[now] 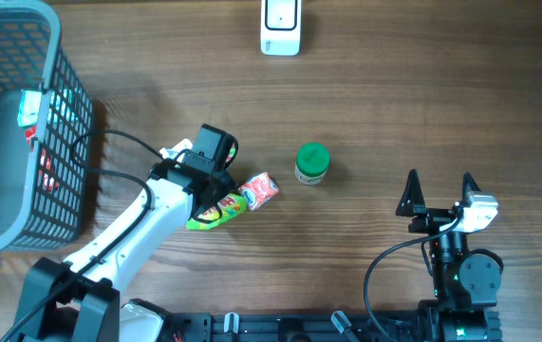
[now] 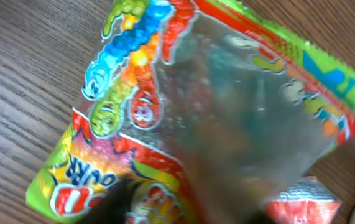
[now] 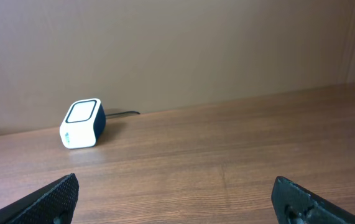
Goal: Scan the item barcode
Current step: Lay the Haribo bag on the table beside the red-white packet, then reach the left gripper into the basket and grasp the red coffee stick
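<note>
Just left of centre, candy bag lying flat on the counter, left pincer hanging over its green end, grip impossible to tell, right pincer standing wide apart lower right.

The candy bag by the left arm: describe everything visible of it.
The candy bag is a glossy plastic packet, lime green at the edges with red bands, printed gummy worms in blue, green and orange, and a clear window. It lies slantwise on the wooden table. The left pincer stands over it; whether it grips cannot be told. Its red and white end may be a separate packet. The green-lidded jar stands apart to its right.
</note>
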